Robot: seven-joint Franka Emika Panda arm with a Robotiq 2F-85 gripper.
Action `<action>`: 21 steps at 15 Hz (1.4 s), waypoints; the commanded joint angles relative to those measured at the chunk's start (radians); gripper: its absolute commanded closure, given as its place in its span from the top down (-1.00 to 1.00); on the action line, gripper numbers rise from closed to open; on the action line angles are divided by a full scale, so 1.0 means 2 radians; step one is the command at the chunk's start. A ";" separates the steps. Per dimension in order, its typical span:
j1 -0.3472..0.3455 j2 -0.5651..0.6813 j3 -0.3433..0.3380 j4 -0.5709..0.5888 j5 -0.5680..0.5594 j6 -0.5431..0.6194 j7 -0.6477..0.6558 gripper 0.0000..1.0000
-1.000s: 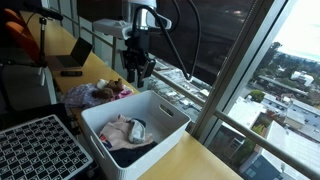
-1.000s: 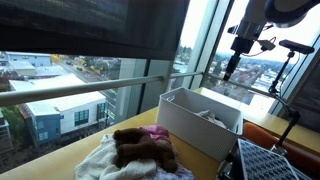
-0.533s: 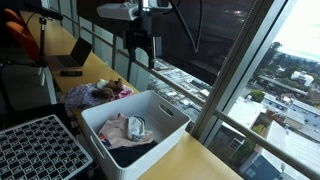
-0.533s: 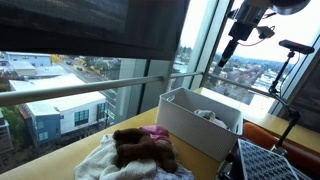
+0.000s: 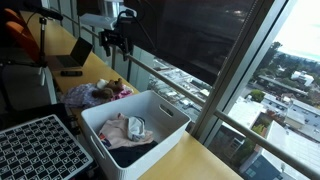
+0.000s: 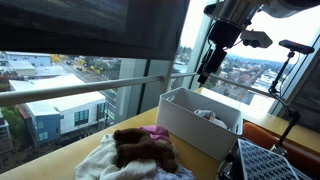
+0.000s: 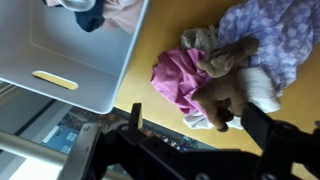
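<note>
My gripper [image 5: 113, 47] [image 6: 204, 77] hangs open and empty, high above the wooden table. In the wrist view its two dark fingers [image 7: 262, 125] frame a heap of clothes far below, touching none of it: a pink cloth [image 7: 175, 75], a brown plush toy [image 7: 228, 68], a purple floral cloth [image 7: 272, 28] and a white sock [image 7: 262, 92]. The same heap [image 5: 95, 93] [image 6: 138, 150] lies beside a white bin [image 5: 150, 108] [image 6: 190, 108] [image 7: 60, 50] that holds a few garments [image 5: 125, 130].
A black-and-white patterned board [image 5: 35, 150] [image 6: 270, 162] lies next to the bin. A laptop [image 5: 72, 58] sits farther back on the table. Window glass and a rail [image 6: 90, 90] run along the table's edge. A tripod stand [image 6: 290, 70] is near the window.
The gripper has opened wide and swung from above the white bin to above the clothes heap. The bin and clothes have not moved.
</note>
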 commanded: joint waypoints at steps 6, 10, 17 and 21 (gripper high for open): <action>0.039 0.152 0.053 0.028 0.007 0.075 -0.030 1.00; 0.040 0.224 0.062 0.047 -0.002 0.094 -0.043 1.00; 0.052 0.321 0.057 0.093 -0.041 0.104 -0.054 1.00; 0.055 0.346 0.057 0.105 -0.064 0.107 -0.053 1.00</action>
